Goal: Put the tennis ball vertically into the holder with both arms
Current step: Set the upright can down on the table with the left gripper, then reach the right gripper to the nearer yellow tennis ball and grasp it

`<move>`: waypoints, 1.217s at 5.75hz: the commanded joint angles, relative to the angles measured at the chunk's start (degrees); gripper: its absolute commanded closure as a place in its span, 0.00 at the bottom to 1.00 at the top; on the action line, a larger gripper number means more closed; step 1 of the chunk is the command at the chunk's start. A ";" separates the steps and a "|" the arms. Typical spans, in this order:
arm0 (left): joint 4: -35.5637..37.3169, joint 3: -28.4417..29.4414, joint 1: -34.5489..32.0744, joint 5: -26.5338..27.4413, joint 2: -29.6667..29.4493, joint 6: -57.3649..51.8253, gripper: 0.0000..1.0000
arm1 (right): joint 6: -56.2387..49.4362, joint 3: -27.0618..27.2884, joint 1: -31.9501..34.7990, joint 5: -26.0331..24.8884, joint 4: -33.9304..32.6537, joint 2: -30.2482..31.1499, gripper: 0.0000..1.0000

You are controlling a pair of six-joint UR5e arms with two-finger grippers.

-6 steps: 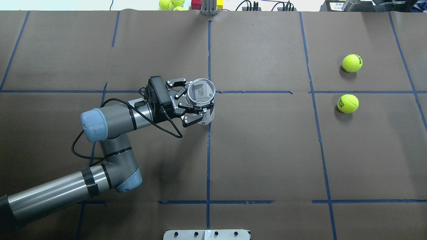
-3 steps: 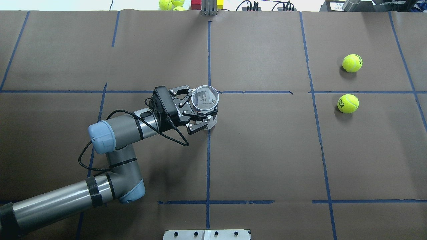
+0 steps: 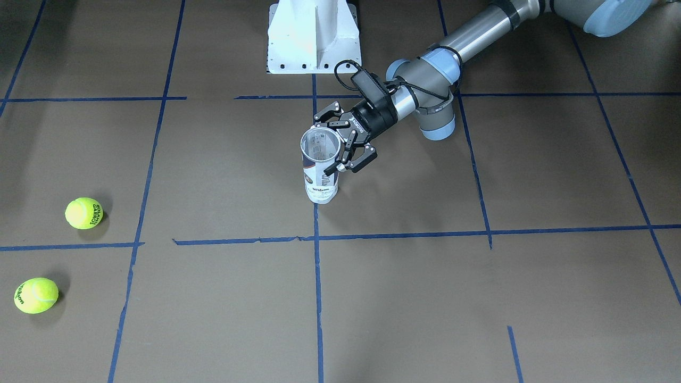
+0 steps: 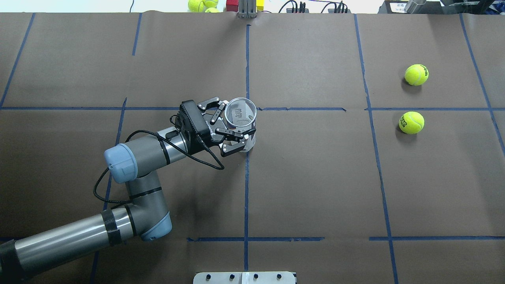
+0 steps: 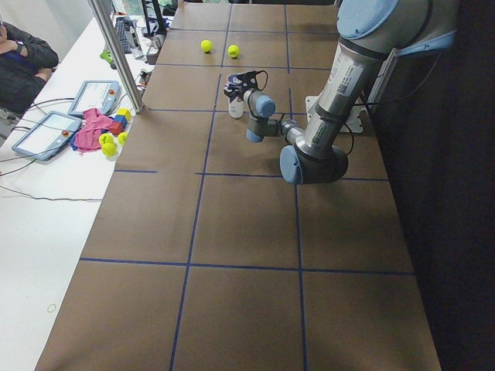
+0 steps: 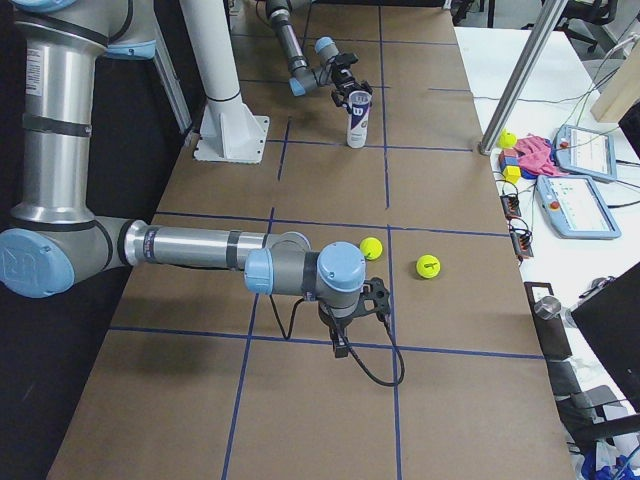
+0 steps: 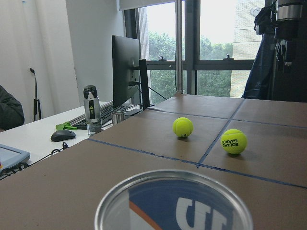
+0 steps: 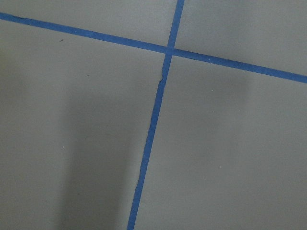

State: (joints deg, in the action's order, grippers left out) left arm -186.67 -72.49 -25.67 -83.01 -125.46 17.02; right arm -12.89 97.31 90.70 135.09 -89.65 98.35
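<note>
The holder, a clear tube with a silver rim and a white-and-navy label, stands upright near the table's middle. It also shows in the front view, and its rim fills the bottom of the left wrist view. My left gripper is opening around the holder from the side, just below the rim. Two tennis balls lie far to the right. My right gripper shows only in the exterior right view and the left wrist view, pointing down near the balls. It is open.
The white pedestal base stands at the near edge. Several more tennis balls and coloured blocks lie beyond the far edge. Tablets and a metal post are off that edge. Blue tape lines cross the brown table.
My left gripper has carried the holder a little to the right and towards the robot, then slightly back. The balls have not moved.
</note>
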 commanded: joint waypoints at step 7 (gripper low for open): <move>0.08 -0.19 0.09 0.22 -0.14 0.39 0.04 | 26.84 11.58 -20.17 -1.05 0.00 -11.66 0.00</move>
State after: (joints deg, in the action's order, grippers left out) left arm -186.62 -72.68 -25.62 -82.85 -125.65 17.40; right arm 11.13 108.36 74.41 134.54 -89.52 89.57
